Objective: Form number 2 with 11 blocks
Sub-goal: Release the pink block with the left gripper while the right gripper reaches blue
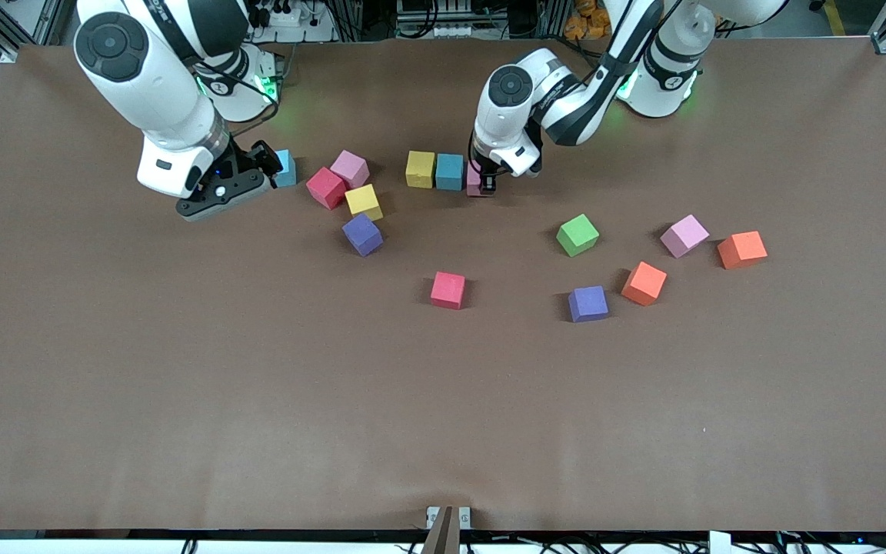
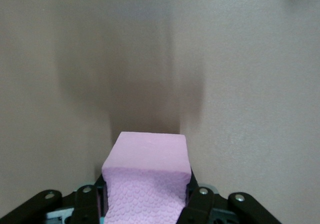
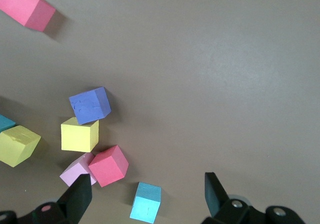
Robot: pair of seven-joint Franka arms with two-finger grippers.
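A short row stands toward the robots' side of the table: a yellow block [image 1: 420, 168], a blue block [image 1: 449, 171] and a pink block [image 1: 474, 185]. My left gripper [image 1: 487, 183] is shut on that pink block [image 2: 147, 174], which rests low at the table beside the blue one. My right gripper [image 1: 268, 163] hangs open over a sky-blue block [image 1: 284, 168], which lies on the table well below its fingers [image 3: 80, 196], untouched. Close by sit a red block [image 1: 325, 187], a pink block [image 1: 350, 168], a yellow block [image 1: 364, 201] and a purple block [image 1: 362, 234].
Loose blocks lie nearer the front camera: a red one [image 1: 447, 290], a green one [image 1: 577, 235], a purple one [image 1: 588, 303], two orange ones [image 1: 644, 282] [image 1: 742, 249] and a pink one [image 1: 684, 235]. Brown tabletop [image 1: 258, 400] stretches to the front edge.
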